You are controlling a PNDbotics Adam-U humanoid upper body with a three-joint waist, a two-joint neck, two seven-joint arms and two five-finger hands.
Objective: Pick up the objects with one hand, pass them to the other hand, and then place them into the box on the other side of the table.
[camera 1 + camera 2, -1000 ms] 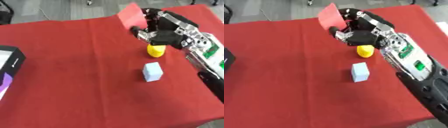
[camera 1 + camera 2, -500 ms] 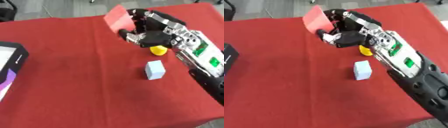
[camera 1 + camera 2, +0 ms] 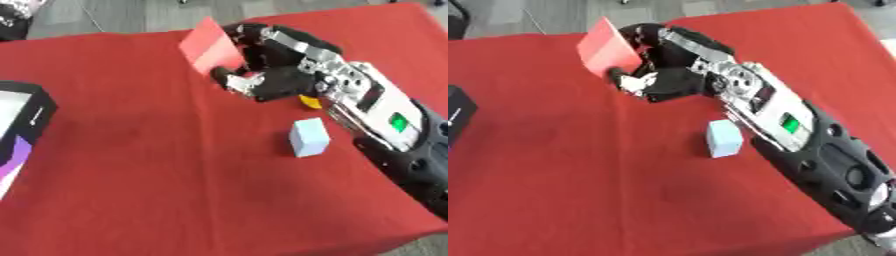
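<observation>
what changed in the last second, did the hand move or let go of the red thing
The right robot hand has carried the red object leftward over the table toward the middle, fingers still curled on it; nothing was let go. The hand now hides most of the yellow object. The camera view barely shifted. The pale blue block and the box at the left edge stayed on the red cloth.

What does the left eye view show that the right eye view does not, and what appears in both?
Only the left eye view shows a bit of the yellow object beside the right hand, and the box's pale inside with purple. Only the right eye view shows more of the right arm towards the lower corner. Both share the red tablecloth, the pale blue block and the red object held up in that hand.
</observation>
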